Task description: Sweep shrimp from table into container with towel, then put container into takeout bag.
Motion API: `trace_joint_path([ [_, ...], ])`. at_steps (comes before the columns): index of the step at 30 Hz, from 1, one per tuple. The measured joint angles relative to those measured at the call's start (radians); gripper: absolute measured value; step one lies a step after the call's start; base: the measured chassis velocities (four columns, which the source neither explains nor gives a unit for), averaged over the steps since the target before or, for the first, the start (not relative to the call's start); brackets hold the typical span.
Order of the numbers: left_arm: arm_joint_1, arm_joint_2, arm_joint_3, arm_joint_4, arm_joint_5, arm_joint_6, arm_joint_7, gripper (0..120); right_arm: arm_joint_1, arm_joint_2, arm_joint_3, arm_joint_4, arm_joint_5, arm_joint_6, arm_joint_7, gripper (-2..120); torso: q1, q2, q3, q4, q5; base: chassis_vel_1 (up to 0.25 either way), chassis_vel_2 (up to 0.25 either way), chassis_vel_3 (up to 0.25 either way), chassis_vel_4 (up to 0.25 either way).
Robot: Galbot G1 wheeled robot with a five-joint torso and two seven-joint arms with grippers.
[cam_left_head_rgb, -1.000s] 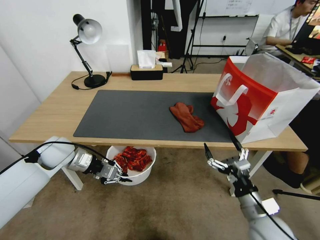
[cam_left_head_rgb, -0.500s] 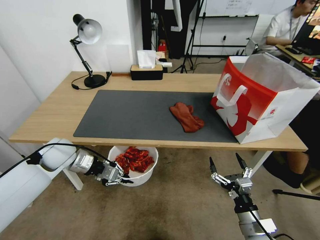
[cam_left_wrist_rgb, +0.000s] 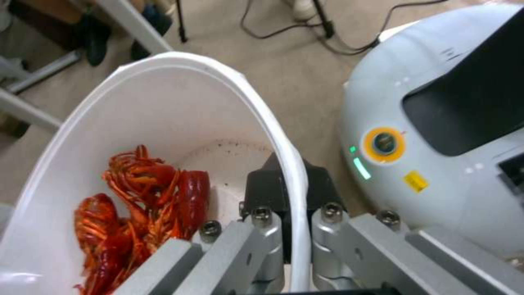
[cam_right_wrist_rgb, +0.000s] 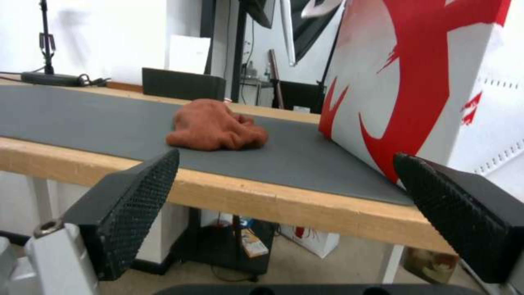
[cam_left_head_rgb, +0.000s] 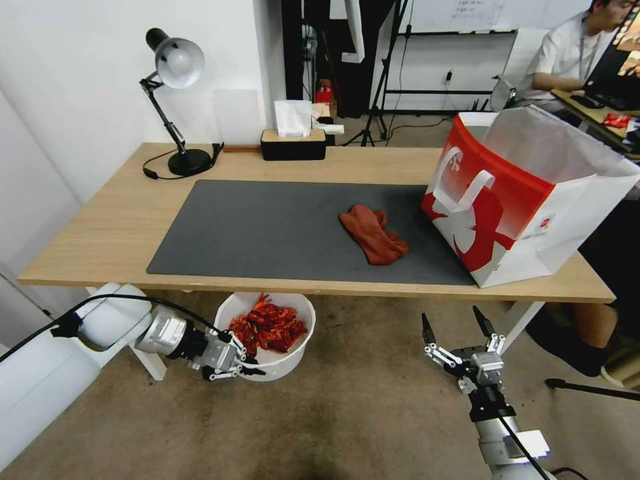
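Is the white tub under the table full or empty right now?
Partly full: the tub holds a pile of red shrimp, with bare white wall showing in the left wrist view.

lamp (cam_left_head_rgb: 175, 80): back-left corner, upright
tissue box (cam_left_head_rgb: 293, 143): back edge, centre
tripod (cam_left_head_rgb: 381, 87): on floor behind

Office or lab workroom, set up for robot trials. Evidence: light-wood tabletop (cam_left_head_rgb: 100, 220) on white legs, dark grey mat (cam_left_head_rgb: 267, 227) on it; black desk lamp (cam_left_head_rgb: 175, 100) at far left corner; tissue box (cam_left_head_rgb: 293, 137) at far edge. Brown carpet floor (cam_left_head_rgb: 347, 413). Behind: tripod stands (cam_left_head_rgb: 380, 87), trailing cables, whiteboard (cam_left_head_rgb: 460, 17) on wall. Person seated at second desk (cam_left_head_rgb: 593, 107) in far right corner, working at dark equipment. Plain white walls.
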Motion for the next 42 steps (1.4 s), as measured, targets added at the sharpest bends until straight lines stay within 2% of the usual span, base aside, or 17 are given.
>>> trace_joint_path([
  [2, 0.063, 0.018, -0.041, -0.042, -0.005, 0.000, 0.002, 0, 0.006, -0.005, 0.000, 0.001, 0.001, -0.004, 0.000, 98, 0.000, 0.000, 0.000, 0.0000, -0.0002, 0.000, 0.000, 0.000, 0.000],
  [6, 0.088, 0.026, -0.058, -0.059, -0.008, -0.001, 0.003, 0, 0.008, -0.006, 0.000, 0.001, 0.002, -0.005, 0.000, 96, 0.000, 0.000, 0.000, 0.0000, 0.0001, 0.000, 0.000, 0.000, 0.000],
  [10, 0.172, 0.063, -0.136, -0.146, -0.026, -0.008, 0.021, 0, 0.010, -0.010, -0.001, 0.002, 0.004, -0.008, -0.001, 95, 0.000, 0.000, 0.000, 0.0000, 0.0000, 0.000, 0.000, 0.000, 0.000],
  [11, 0.190, 0.099, -0.176, -0.209, -0.056, -0.003, 0.026, 0, 0.010, -0.012, -0.001, 0.002, 0.004, -0.010, -0.003, 95, 0.000, 0.000, 0.000, 0.0000, -0.0001, 0.000, 0.000, 0.000, 0.000],
  [18, 0.145, 0.190, -0.217, -0.308, -0.148, 0.035, 0.023, 0, 0.009, -0.013, -0.002, -0.001, 0.005, -0.010, -0.004, 93, 0.000, 0.000, 0.000, -0.0003, 0.0001, 0.000, 0.000, 0.000, 0.000],
  [23, 0.052, 0.257, -0.219, -0.330, -0.235, 0.056, -0.014, 0, 0.009, -0.013, -0.001, -0.004, 0.005, -0.010, -0.005, 93, 0.000, 0.000, 0.000, 0.0002, -0.0001, 0.000, 0.000, 0.000, 0.000],
  [26, -0.028, 0.273, -0.189, -0.315, -0.264, 0.064, -0.030, 0, 0.010, -0.013, -0.001, -0.005, 0.006, -0.010, -0.006, 93, 0.000, 0.000, 0.000, 0.0000, -0.0003, 0.000, 0.000, 0.000, 0.000],
  [28, -0.152, 0.291, -0.145, -0.276, -0.314, 0.070, -0.054, 0, 0.016, -0.013, -0.003, -0.005, 0.006, -0.010, -0.007, 93, 0.000, 0.000, 0.000, -0.0003, 0.0003, 0.000, 0.000, 0.000, 0.000],
  [31, -0.234, 0.299, -0.114, -0.232, -0.342, 0.069, -0.067, 0, 0.019, -0.012, -0.005, -0.003, 0.006, -0.014, -0.009, 93, 0.000, 0.000, 0.000, -0.0002, 0.0000, 0.000, 0.000, 0.000, 0.000],
  [32, -0.317, 0.301, -0.068, -0.185, -0.365, 0.067, -0.076, 0, 0.020, -0.011, -0.005, 0.003, 0.005, -0.017, -0.010, 93, 0.000, 0.000, 0.000, 0.0001, -0.0001, 0.000, 0.000, 0.000, 0.000],
  [33, -0.317, 0.301, -0.068, -0.185, -0.365, 0.067, -0.076, 0, 0.020, -0.011, -0.005, 0.003, 0.005, -0.017, -0.010, 93, 0.000, 0.000, 0.000, 0.0001, -0.0001, 0.000, 0.000, 0.000, 0.000],
  [36, -0.465, 0.286, 0.045, -0.124, -0.386, 0.061, -0.081, 0, 0.022, -0.010, -0.006, 0.007, 0.004, -0.022, -0.010, 93, 0.000, 0.000, 0.000, 0.0003, -0.0004, 0.000, 0.000, 0.000, 0.000],
  [37, -0.465, 0.286, 0.045, -0.124, -0.386, 0.061, -0.081, 0, 0.022, -0.010, -0.006, 0.007, 0.004, -0.022, -0.010, 93, 0.000, 0.000, 0.000, 0.0003, -0.0004, 0.000, 0.000, 0.000, 0.000],
  [38, -0.525, 0.276, 0.098, -0.106, -0.388, 0.061, -0.082, 0, 0.023, -0.010, -0.006, 0.009, 0.004, -0.023, -0.010, 93, 0.000, 0.000, 0.000, 0.0003, -0.0002, 0.000, 0.000, 0.000, 0.000],
  [39, -0.685, 0.239, 0.254, -0.059, -0.394, 0.063, -0.082, 0, 0.025, -0.009, -0.006, 0.012, 0.004, -0.026, -0.010, 93, 0.000, 0.000, 0.000, 0.0000, -0.0001, 0.000, 0.000, 0.000, 0.000],
  [40, -0.685, 0.239, 0.254, -0.059, -0.394, 0.063, -0.082, 0, 0.025, -0.009, -0.006, 0.012, 0.004, -0.026, -0.010, 93, 0.000, 0.000, 0.000, 0.0000, -0.0001, 0.000, 0.000, 0.000, 0.000],
  [42, -0.806, 0.197, 0.357, -0.017, -0.394, 0.065, -0.082, 0, 0.027, -0.008, -0.006, 0.016, 0.003, -0.029, -0.010, 93, 0.000, 0.000, 0.000, -0.0003, -0.0001, 0.000, 0.000, 0.000, 0.000],
])
